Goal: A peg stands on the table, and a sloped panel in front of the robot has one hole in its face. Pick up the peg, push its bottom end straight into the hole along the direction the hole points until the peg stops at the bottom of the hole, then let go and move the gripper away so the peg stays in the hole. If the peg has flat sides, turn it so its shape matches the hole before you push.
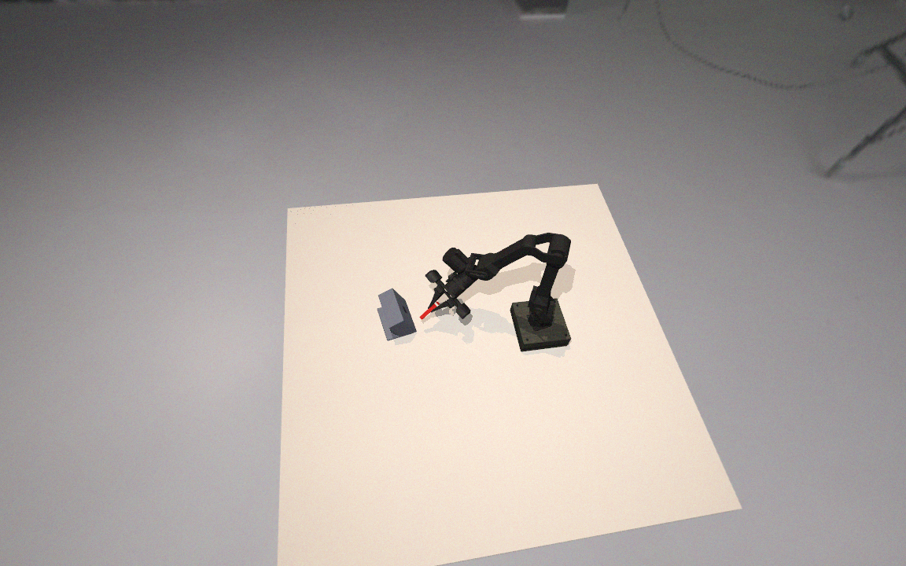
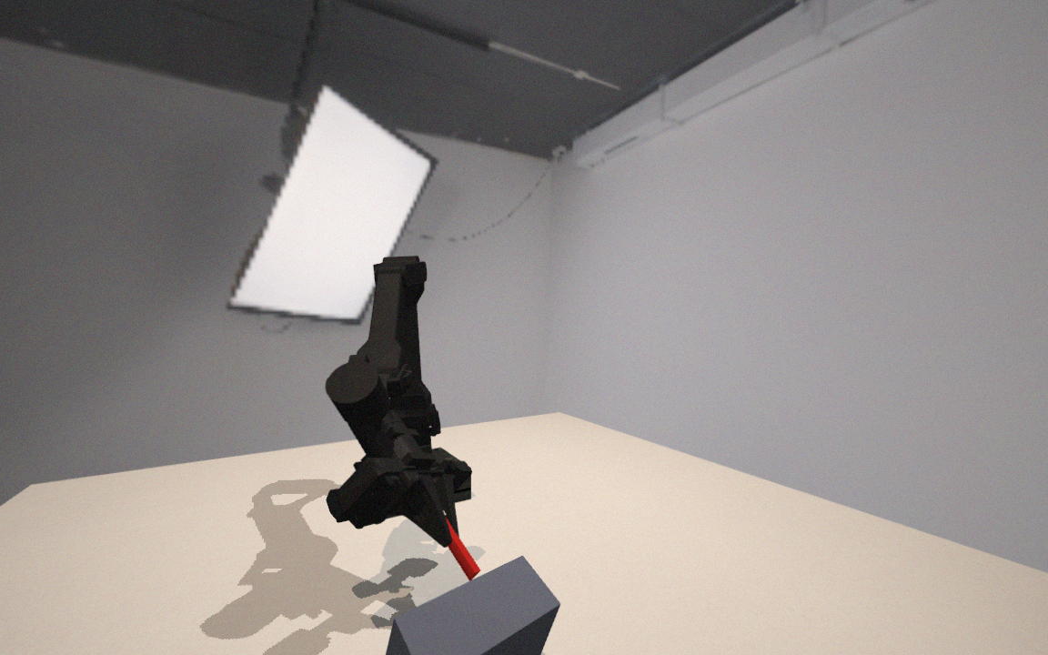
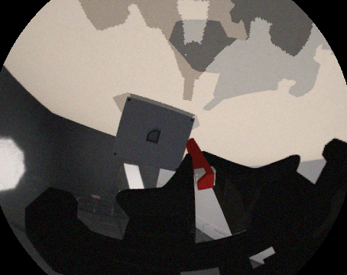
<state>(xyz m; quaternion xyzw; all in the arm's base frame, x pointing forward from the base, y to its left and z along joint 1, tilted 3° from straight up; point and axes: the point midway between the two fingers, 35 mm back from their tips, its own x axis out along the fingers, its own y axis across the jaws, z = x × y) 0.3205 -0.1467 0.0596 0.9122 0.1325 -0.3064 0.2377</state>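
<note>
My gripper (image 1: 432,307) (image 2: 450,533) (image 3: 195,156) is shut on the red peg (image 1: 425,314) (image 2: 463,558) (image 3: 206,182). The peg is tilted, and its free end sticks out past the fingertips toward the blue-grey sloped panel (image 1: 392,310) (image 2: 478,611) (image 3: 169,144). In the top view a small gap shows between the peg's free end and the panel. In the wrist view the peg's free end appears right of the panel face, and the angular hole (image 3: 154,136) with flat sides shows unobstructed near the face's middle. The peg's exact cross-section is hard to tell.
The panel stands on the pale table (image 1: 484,429) (image 2: 715,538). The robot's base (image 1: 540,336) stands to the right in the top view, with the arm arching from it toward the panel. Arm shadows fall on the table.
</note>
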